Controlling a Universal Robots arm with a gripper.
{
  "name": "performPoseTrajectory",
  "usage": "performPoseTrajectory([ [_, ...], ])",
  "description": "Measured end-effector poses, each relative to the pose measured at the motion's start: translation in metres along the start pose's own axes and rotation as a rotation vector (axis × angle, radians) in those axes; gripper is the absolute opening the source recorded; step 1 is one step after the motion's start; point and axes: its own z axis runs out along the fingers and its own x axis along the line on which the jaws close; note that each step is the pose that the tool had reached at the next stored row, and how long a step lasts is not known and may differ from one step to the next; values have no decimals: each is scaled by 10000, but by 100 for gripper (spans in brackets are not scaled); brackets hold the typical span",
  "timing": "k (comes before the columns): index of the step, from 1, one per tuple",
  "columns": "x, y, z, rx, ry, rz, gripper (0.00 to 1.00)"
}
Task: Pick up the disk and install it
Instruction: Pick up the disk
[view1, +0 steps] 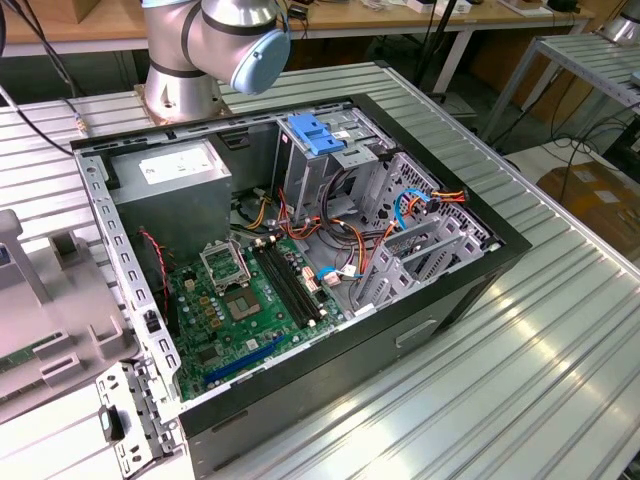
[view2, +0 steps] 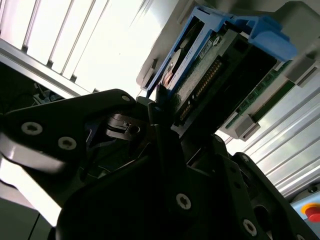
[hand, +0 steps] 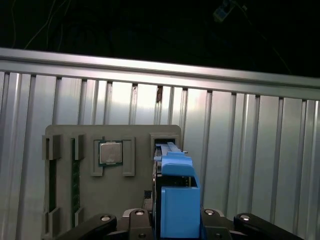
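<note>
Fingers (view2: 164, 130) pinch the disk (hand: 177, 200) by its flat sides, and its bright blue carrier stands on edge between them in both wrist views. Just beyond the fingers, the disk's far end reaches a slot in a grey holder (hand: 65, 200) lying on the ribbed bench (hand: 250, 150). A processor chip (hand: 110, 152) rests in a pocket beside that slot. A white label (view1: 175, 165) inside the open computer case (view1: 430, 320) is too small to read.

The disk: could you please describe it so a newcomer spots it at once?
In the first wrist view, find the grey parts tray on the ribbed metal table. The disk stands at its edge, its bright blue carrier unlike the tray's silver chip.
</note>
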Motion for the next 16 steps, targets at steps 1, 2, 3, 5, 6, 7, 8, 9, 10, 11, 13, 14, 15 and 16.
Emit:
performPoseTrajectory([
  [1,0,0,-6,0,0,0,36],
  [2,0,1,-13,0,0,0,36],
  [3,-1,1,-19,0,0,0,36],
  [5,-1,1,-31,0,-1,0,36],
  [6,-1,1,-37,0,0,0,36],
  [7,-2,1,-44,1,-1,0,36],
  [8,-2,2,-53,1,-1,0,36],
  [9,-2,2,-63,0,-1,0,36],
  [10,-3,3,-74,0,-2,0,36],
  [11,-3,3,-85,0,-2,0,36],
  [13,-3,4,-97,1,-3,0,36],
  [14,-3,4,-106,0,-3,-1,36],
  [15,-4,4,-112,0,-3,-1,36],
  [16,-4,4,-119,0,-4,-1,36],
])
